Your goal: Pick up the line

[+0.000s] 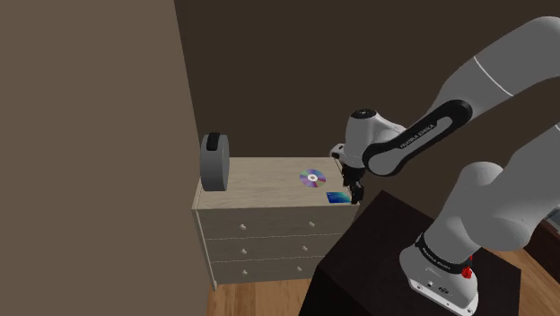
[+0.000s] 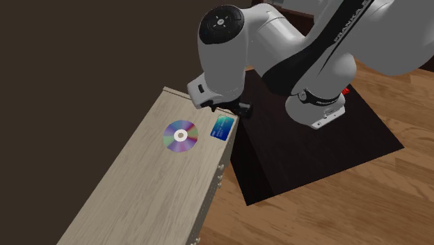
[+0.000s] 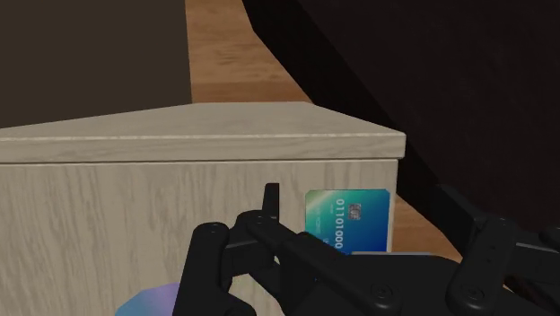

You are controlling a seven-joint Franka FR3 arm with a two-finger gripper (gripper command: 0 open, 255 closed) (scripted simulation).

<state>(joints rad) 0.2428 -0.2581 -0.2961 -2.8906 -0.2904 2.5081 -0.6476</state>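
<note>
A blue-green card (image 3: pixel 348 218) with printed digits lies flat on the pale wood dresser top (image 2: pixel 139 195), close to the corner nearest the stand. My black gripper (image 3: pixel 363 202) hangs just above the card with its fingers apart and nothing clasped; the left fingertip (image 3: pixel 271 196) stands beside the card's edge. In the second exterior view the gripper (image 2: pixel 228 108) hovers over the card (image 2: pixel 222 127) at the dresser's edge. The shoulder view shows the gripper (image 1: pixel 356 190) right above the card (image 1: pixel 338 197).
A shiny CD (image 2: pixel 180 135) lies on the dresser beside the card. A round dark grey object (image 1: pixel 214 162) stands upright at the dresser's far end. The dark stand (image 1: pixel 395 260) sits against the dresser's side. A brown wall (image 1: pixel 90 135) borders the shoulder view's left.
</note>
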